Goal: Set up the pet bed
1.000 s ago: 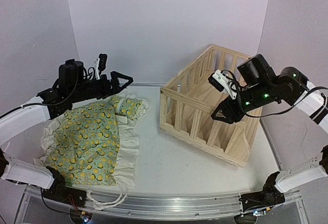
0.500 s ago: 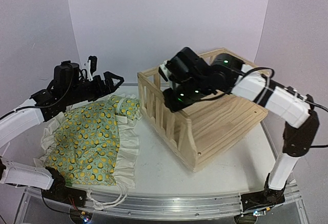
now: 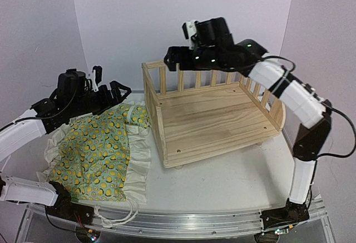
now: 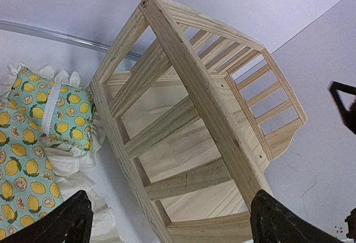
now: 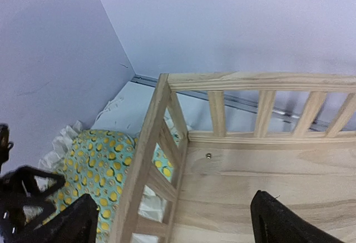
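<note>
The pet bed's pine frame (image 3: 211, 115) stands upright on its feet right of centre, with slatted sides at the left, back and right and its low side facing me. My right gripper (image 3: 169, 58) hovers open above its back left corner and holds nothing. The lemon-patterned cushion (image 3: 94, 154) lies flat on the left, and the small matching pillow (image 3: 138, 115) lies against the frame's left side. My left gripper (image 3: 123, 92) hangs open well above the pillow. The left wrist view shows the frame (image 4: 189, 115) and pillow (image 4: 50, 115) beyond open jaws (image 4: 175, 221). The right wrist view looks past open jaws (image 5: 175, 223) onto the frame's floor (image 5: 267, 182) and the cushion (image 5: 94, 159).
White cushion ties (image 3: 114, 215) trail to the metal rail (image 3: 178, 221) at the near edge. White backdrop walls close in the back and both sides. The right arm arches high over the frame's right side.
The frame went from tipped on its side and held to standing upright. My right gripper has let go, opened and risen over the back left corner. The left gripper dipped slightly.
</note>
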Robot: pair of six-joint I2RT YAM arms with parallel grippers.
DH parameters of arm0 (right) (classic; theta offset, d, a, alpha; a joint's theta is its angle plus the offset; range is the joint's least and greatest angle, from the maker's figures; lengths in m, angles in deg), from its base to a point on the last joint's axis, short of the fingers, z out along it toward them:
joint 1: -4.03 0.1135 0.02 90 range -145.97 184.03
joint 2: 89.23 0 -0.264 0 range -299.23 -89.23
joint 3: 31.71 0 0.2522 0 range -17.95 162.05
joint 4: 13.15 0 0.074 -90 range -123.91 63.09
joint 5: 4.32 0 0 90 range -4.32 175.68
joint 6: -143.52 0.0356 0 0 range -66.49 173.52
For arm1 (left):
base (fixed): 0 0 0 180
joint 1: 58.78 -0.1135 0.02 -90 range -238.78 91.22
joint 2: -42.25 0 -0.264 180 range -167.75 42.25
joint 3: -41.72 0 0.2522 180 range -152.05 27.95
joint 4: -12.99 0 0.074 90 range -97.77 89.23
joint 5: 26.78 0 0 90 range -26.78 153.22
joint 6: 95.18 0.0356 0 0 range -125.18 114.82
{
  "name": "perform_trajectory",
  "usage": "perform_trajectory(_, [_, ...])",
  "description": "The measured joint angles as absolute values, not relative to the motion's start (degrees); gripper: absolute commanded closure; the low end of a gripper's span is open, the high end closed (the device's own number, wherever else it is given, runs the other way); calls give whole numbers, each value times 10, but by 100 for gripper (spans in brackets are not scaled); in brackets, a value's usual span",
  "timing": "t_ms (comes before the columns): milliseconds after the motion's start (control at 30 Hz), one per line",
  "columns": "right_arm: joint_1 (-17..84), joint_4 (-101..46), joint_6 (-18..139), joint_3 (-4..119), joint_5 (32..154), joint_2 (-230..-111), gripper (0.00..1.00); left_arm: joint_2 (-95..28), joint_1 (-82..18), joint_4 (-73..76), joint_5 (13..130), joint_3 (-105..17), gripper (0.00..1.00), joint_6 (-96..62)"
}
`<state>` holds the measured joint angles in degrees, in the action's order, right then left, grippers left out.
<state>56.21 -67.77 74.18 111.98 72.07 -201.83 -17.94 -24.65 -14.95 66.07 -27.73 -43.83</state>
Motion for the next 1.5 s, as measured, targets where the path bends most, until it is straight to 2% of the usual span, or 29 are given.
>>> perform_trajectory(133, [522,-691,665,1031,714,-1865,2,-247,-246,-158,667,-338,1,-438])
perform_trajectory(300, [331,-718,601,1007,656,-1756,2,-350,-246,-158,689,-436,1,-442])
perform_trajectory(467, [193,-742,555,1003,639,-1770,2,-416,-246,-162,702,-495,1,-442])
perform_trajectory(633, [110,-773,531,1005,675,-1869,3,-489,-246,-174,732,-583,4,-431])
perform_trajectory(800, [68,-805,522,1002,719,-1942,13,-520,-246,-182,750,-613,8,-423])
perform_trajectory(967, [57,-812,524,988,733,-1945,27,-546,-253,-210,752,-648,12,-413])
perform_trajectory(1400, [49,-790,575,871,719,-1898,46,-669,-261,-238,768,-794,16,-395])
perform_trajectory(1500, [44,-787,596,841,702,-1864,47,-700,-261,-237,779,-831,16,-396])
